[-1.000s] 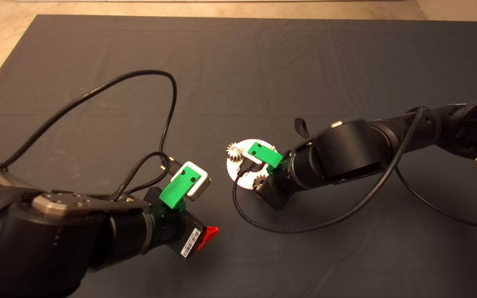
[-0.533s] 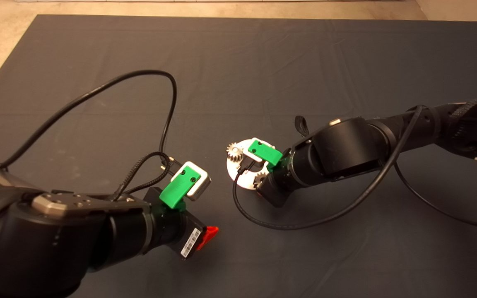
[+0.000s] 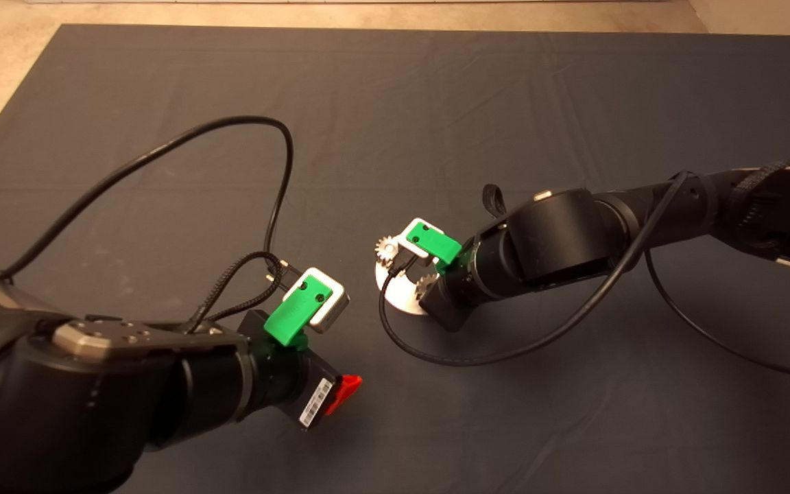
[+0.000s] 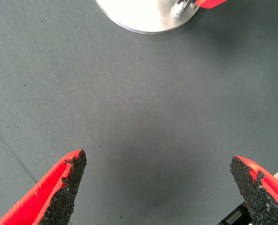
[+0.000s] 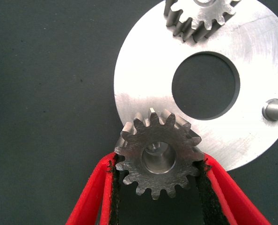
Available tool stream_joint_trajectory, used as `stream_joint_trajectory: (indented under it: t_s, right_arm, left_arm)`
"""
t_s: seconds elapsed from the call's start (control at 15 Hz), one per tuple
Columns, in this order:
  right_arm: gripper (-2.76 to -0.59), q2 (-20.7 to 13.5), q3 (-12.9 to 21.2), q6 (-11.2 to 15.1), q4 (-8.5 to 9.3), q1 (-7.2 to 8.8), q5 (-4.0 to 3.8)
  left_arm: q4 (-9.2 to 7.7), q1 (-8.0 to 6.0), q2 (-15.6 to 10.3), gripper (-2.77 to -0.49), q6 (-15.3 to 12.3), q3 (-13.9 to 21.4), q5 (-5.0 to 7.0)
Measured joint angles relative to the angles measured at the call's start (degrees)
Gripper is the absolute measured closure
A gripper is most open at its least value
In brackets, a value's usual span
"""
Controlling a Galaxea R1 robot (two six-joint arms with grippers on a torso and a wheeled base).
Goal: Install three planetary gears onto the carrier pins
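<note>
The planetary gear [image 5: 157, 159] in hand sat clamped between the right gripper [image 5: 158, 174]'s 2 red fingers, their black pads pressed on opposite teeth, right at the near rim of the silver carrier disc [image 5: 143, 84]. Through its bore a pin tip seemed to show, so I judged it was still being lined up above that stud, not yet seated. Beyond the fingertips, across the disc's central hole, a 2nd gear [image 5: 200, 14] already sat on the disc, and off to 1 side a bare carrier pin [image 5: 275, 111] stood waiting, well apart from the held gear.

To do this step well, the gear needed to stay level and go straight down the pin; any tilt would likely bind the bore. Letting go should wait until the gear rested flat on the disc.

The left gripper [image 4: 157, 187] hung idle over bare dark mat [image 4: 129, 117], fingers spread wide, with the disc edge just ahead of it.
</note>
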Motion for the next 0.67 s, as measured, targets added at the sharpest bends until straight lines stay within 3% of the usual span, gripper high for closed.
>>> stream_joint_trajectory:
  t_s: [0.33,0.6,0.67]
  right_arm:
    - [-0.95,1.1,0.0,-0.6,-0.02,-0.02,0.06]
    - [-0.95,1.1,0.0,-1.5,-0.02,-0.02,-0.16]
    - [-0.95,1.1,0.0,-1.8,-0.02,-0.02,-0.54]
  left_arm:
    - [0.0,0.0,-0.1,-2.22,0.0,0.0,-0.01]
    - [0.0,0.0,-0.3,-2.22,0.0,0.0,-0.02]
    - [0.0,0.0,-0.4,-2.22,0.0,0.0,0.0]
